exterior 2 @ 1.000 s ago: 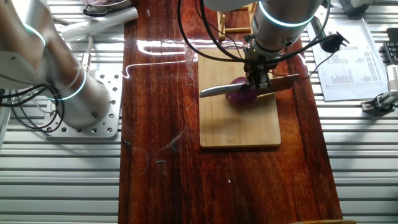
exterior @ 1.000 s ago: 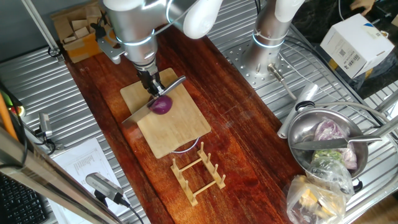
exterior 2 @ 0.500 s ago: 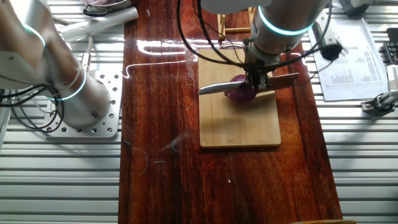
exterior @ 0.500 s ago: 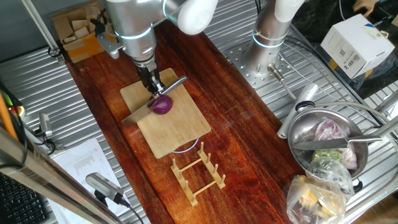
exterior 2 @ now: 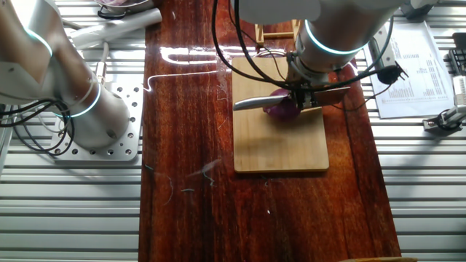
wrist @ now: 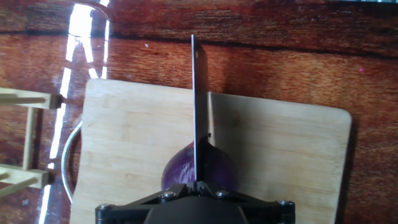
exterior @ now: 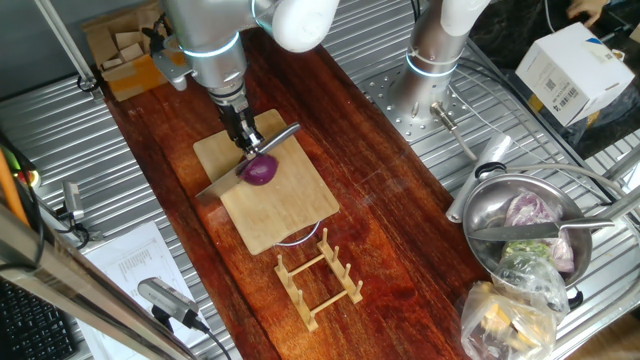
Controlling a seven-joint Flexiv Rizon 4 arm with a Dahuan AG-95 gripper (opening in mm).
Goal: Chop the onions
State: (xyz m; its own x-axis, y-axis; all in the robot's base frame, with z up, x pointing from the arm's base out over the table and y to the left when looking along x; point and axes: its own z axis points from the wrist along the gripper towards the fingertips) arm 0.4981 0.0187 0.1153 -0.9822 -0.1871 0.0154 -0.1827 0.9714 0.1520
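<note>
The onion [exterior: 260, 170] sits on the board [exterior: 265, 190], toward the middle of its width and nearer the edge that faces the arm; in the hand view [wrist: 199, 171] it lies at the bottom of the picture with bare bamboo to either side. A knife [exterior: 250, 160] rests across its top, edge down, the blade [wrist: 196, 99] running straight over the crown and on past the far board edge above the dark tabletop [exterior: 380, 200]. The gripper [exterior: 243, 135] comes down from above and its jaws are closed narrowly on the knife at mid-length, just above the onion; in the other fixed view [exterior 2: 302, 98] the handle end points to the picture's left and the blade tip to the right, both within or near the board's outline. The board lies at an angle on the wooden top, with open wood along both long sides. A wooden rack [exterior: 318, 275] stands just beyond one board corner, close but apart from it. Farther off, on the ribbed metal surface, a steel bowl [exterior: 490, 215] holds pale purple leaves, well apart from the board. A second arm's base [exterior 2: 80, 109] stands off the wood, clear of the board.
</note>
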